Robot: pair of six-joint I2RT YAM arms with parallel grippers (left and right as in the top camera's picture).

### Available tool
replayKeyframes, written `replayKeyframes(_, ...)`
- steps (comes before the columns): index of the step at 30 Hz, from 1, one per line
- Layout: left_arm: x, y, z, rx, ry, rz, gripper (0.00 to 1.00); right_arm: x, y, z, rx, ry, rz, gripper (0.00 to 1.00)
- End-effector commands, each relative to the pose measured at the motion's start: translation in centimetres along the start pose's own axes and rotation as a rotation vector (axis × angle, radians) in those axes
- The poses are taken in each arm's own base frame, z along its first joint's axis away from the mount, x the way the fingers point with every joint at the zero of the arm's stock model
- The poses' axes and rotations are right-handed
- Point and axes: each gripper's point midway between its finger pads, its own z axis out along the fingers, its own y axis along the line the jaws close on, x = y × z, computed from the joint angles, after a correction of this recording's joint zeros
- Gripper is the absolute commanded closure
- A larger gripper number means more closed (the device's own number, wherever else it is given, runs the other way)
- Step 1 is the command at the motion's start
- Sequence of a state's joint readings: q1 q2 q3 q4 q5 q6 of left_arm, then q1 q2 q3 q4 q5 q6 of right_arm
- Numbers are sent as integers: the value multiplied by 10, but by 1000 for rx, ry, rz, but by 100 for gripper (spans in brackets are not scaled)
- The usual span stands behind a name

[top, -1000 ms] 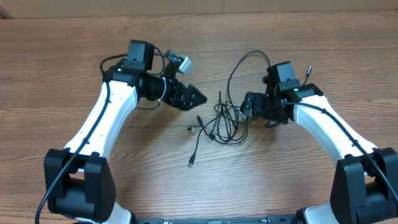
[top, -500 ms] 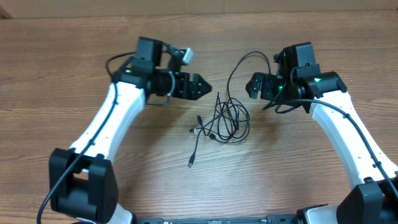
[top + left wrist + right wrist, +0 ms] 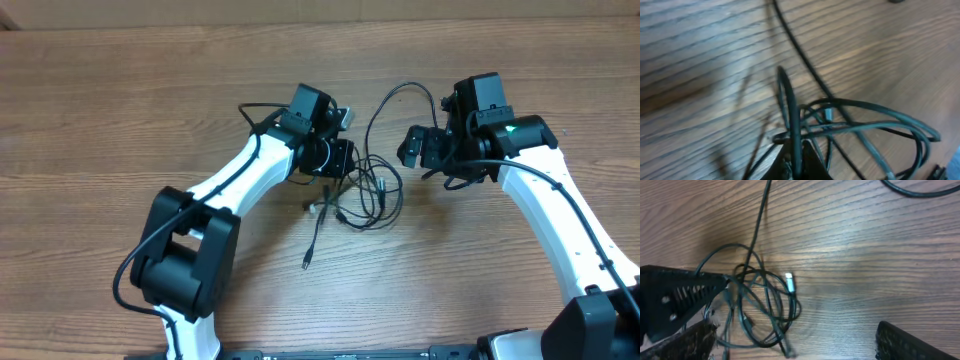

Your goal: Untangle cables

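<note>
My left gripper [image 3: 346, 163] is clenched, apparently on one strand of the cables [image 3: 368, 198], which lie tangled on the table [image 3: 100, 120] between my arms. My right gripper [image 3: 410, 147] hangs released just beside them. Best to lift slowly while the right pins another loop, so strands slide rather than tighten.

Overhead looks down at a slant; both wrist views closely share the cables [image 3: 365, 192].

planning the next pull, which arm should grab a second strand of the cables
Probably right. The right gripper is open and free beside the cables; the left gripper is shut on a strand.
</note>
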State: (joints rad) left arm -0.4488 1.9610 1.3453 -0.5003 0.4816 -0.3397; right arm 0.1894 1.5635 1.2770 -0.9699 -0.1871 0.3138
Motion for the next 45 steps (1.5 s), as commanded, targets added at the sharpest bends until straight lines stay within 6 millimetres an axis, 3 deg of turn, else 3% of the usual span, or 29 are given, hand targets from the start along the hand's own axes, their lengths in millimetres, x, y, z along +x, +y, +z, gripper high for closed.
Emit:
replayKeyframes(1,-22,5,-22,-22,-70,-34,96,0,7,-2,-45,5,5,0)
replayKeyframes(7,-46,-3,-75,-23,-145,-44,96,6,28,7,-118,17,-39,0)
replayKeyframes(10,-50,-11,-91,-16,-176,-29,80,12,43,16,-145,10,-90,0)
replayKeyframes(16,-45,-12,-95,-21,-163,-29,83,25,71,38,-198,-23,-186,0)
replayKeyframes(21,-35,-5,-94,-60,-123,25,87,31,61,56,-175,-44,-159,0)
replayKeyframes(23,-32,10,-95,-144,-117,23,69,36,58,59,-170,-30,-154,0)
replayKeyframes(26,-34,40,-102,-319,-143,9,24,37,59,60,-172,-32,-162,0)
replayKeyframes(28,-40,57,-110,-421,-178,6,16,33,61,60,-178,-48,-184,0)
replayKeyframes(30,-43,62,-113,-455,-193,5,15,29,63,59,-186,-67,-209,0)
replayKeyframes(32,-41,56,-109,-413,-178,4,18,25,63,59,-180,-86,-210,0)
replayKeyframes(34,-35,42,-98,-328,-143,16,36,21,61,59,-163,-106,-210,0)
replayKeyframes(35,-31,37,-92,-303,-121,39,39,19,59,59,-153,-115,-207,0)
replayKeyframes(37,-23,36,-80,-300,-77,87,39,17,57,59,-142,-125,-207,0)
replayKeyframes(41,-7,45,-52,-314,10,113,28,19,56,59,-139,-115,-206,0)
replayKeyframes(45,5,61,-27,-331,80,85,30,26,56,60,-146,-84,-204,0)
